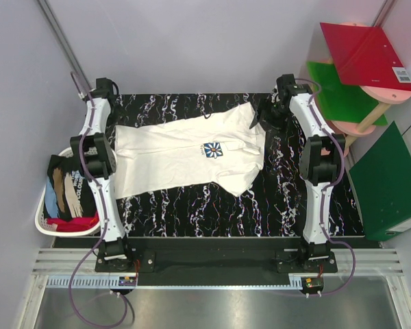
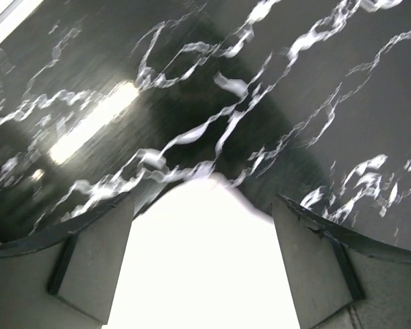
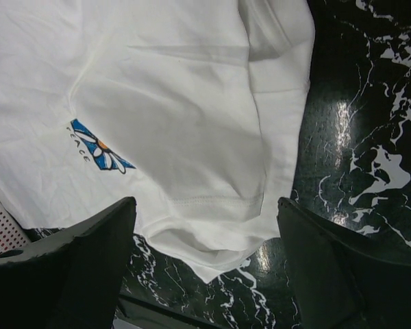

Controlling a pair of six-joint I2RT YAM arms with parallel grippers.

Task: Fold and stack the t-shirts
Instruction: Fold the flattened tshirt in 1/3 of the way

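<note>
A cream-white t-shirt [image 1: 185, 154] with a small blue daisy print [image 1: 211, 149] lies partly folded on the black marbled table [image 1: 288, 199]. My left gripper [image 2: 205, 199] is open at the shirt's far left end, and a corner of the white cloth [image 2: 205, 260] lies between its fingers. My right gripper [image 1: 262, 115] is open just over the shirt's far right sleeve. In the right wrist view [image 3: 205, 202] the sleeve hem [image 3: 212, 226] lies between the fingers. More t-shirts lie in a basket at the left: black with tan streaks [image 1: 70, 188], blue [image 1: 50, 199] and red [image 1: 79, 223].
The white basket [image 1: 46, 229] stands off the table's left edge. At the right are a red board [image 1: 366, 53] and a green board [image 1: 339, 92] on a pink wooden stand [image 1: 370, 113], and a green folder [image 1: 390, 181]. Grey walls close in the far side.
</note>
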